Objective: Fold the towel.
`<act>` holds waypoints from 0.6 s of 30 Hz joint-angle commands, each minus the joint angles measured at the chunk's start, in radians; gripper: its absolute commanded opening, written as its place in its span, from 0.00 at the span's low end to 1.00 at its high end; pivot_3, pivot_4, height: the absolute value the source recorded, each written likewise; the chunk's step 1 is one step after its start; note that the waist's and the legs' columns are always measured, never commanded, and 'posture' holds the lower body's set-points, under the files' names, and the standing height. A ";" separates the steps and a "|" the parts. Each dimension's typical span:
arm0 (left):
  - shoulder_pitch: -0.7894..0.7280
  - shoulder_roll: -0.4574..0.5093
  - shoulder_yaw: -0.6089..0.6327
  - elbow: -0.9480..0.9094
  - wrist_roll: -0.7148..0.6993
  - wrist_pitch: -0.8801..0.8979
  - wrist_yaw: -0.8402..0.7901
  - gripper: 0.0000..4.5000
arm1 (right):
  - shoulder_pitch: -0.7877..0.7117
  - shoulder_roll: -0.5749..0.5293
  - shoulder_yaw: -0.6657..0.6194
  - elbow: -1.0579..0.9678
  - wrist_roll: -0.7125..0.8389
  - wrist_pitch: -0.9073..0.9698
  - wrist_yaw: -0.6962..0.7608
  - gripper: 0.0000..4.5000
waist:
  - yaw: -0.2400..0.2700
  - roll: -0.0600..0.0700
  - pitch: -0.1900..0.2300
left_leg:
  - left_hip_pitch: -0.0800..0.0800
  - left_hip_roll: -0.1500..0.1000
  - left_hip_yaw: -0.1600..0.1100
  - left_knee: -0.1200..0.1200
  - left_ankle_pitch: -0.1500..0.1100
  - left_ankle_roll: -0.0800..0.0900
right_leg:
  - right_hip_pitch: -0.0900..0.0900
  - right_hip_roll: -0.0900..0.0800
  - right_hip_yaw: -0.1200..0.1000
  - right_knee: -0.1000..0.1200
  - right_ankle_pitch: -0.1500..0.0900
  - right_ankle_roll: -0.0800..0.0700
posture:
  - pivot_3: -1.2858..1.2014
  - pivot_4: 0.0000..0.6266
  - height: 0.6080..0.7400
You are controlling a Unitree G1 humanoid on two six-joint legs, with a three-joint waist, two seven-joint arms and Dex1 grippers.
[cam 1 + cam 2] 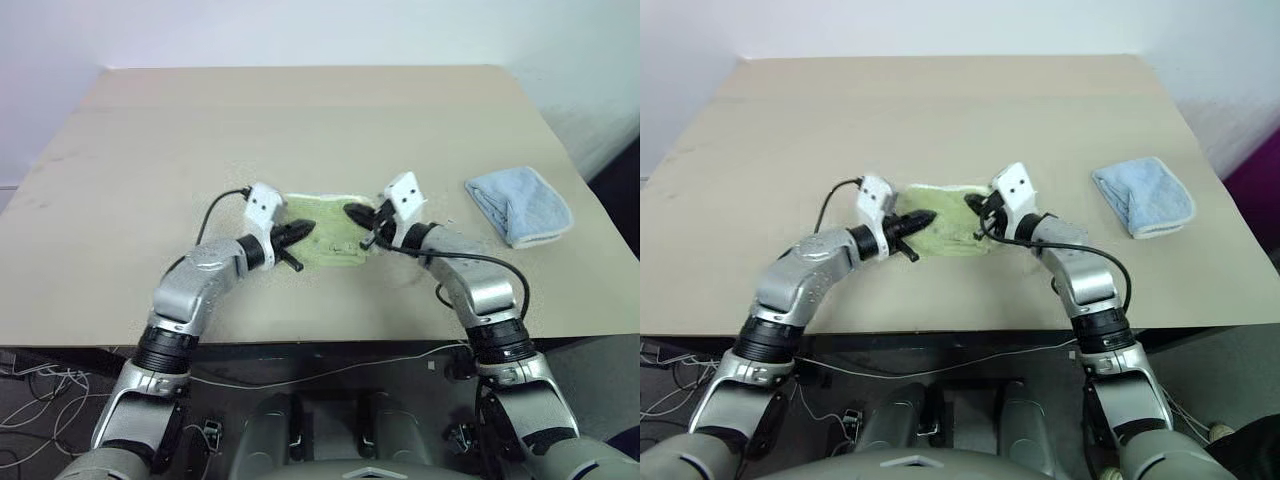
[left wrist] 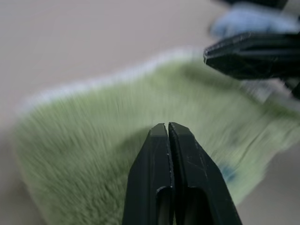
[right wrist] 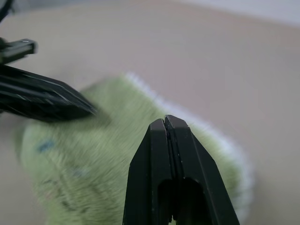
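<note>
The counter (image 1: 300, 130) is a wide, pale beige surface with a smooth matte top, and it is filling most of the head view from the upper edge down to the lower third of the frame. Behind it, a plain white wall (image 1: 300, 30) is running along the top of the frame, and under the front edge of the counter a dark floor with loose white cables (image 1: 40, 400) is showing in the lower left. The towel (image 1: 330, 235) is lying in the middle of the frame, flat in a small yellow-green rectangle with a white edging along its far side. The left hand (image 1: 303, 230) is pointing at the towel from the left side of the frame, and its two black fingers are pressed together with nothing between them, the tips just over the left part of the cloth. The right hand (image 1: 356, 212) is coming from the right side of the frame, its fingers also pressed together and empty, over the right part of the towel. The two hands are facing each other, near but apart. A smaller light blue towel (image 1: 520, 205) is lying folded at the right of the frame, well apart from the green one.
</note>
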 commanded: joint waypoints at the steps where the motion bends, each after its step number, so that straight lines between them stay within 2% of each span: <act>1: 0.011 0.000 -0.036 0.052 0.086 -0.087 -0.030 0.01 | 0.026 0.002 0.046 0.081 -0.060 -0.025 -0.004 0.00 | -0.001 0.000 0.000 | 0.000 0.000 0.000 0.000 0.000 0.000 | 0.000 0.000 0.000 0.000 0.000 0.000 | 0.52 0.24 1.00; 5: 0.045 0.010 -0.069 0.098 0.162 -0.146 -0.049 0.01 | 0.049 0.008 0.066 0.128 -0.096 -0.055 -0.012 0.00 | -0.003 0.000 -0.002 | 0.001 0.000 0.000 0.000 -0.001 0.002 | 0.000 -0.001 0.000 0.000 0.000 0.000 | 0.52 0.24 1.00; 8: 0.058 -0.016 -0.003 0.072 0.117 -0.130 -0.049 0.01 | 0.055 0.013 0.047 0.102 -0.079 -0.068 -0.009 0.00 | -0.003 0.000 -0.003 | 0.003 0.001 0.000 0.000 -0.003 0.004 | 0.002 -0.002 0.000 0.000 0.000 0.000 | 0.52 0.24 1.00; 12: 0.056 -0.062 0.160 -0.016 -0.037 -0.068 -0.028 0.01 | 0.065 0.009 0.009 0.023 -0.038 -0.100 0.012 0.00 | -0.003 0.000 -0.002 | 0.003 0.001 -0.001 0.000 -0.003 0.005 | 0.002 -0.004 0.000 0.000 0.000 0.000 | 0.52 0.24 1.00; 14: 0.045 -0.087 0.306 -0.079 -0.186 0.015 0.030 0.01 | 0.069 -0.006 -0.028 -0.042 -0.006 -0.105 0.022 0.00 | -0.003 -0.001 -0.001 | 0.001 0.001 -0.001 0.000 -0.003 0.005 | 0.001 -0.004 0.000 0.000 0.000 0.000 | 0.52 0.24 1.00; 18: 0.040 -0.104 0.465 -0.135 -0.354 0.140 0.130 0.01 | 0.078 -0.028 -0.065 -0.103 0.021 -0.096 0.028 0.00 | -0.002 -0.001 -0.001 | 0.000 0.001 -0.002 0.000 -0.003 0.005 | 0.000 -0.004 0.000 0.001 0.000 0.000 | 0.52 0.24 1.00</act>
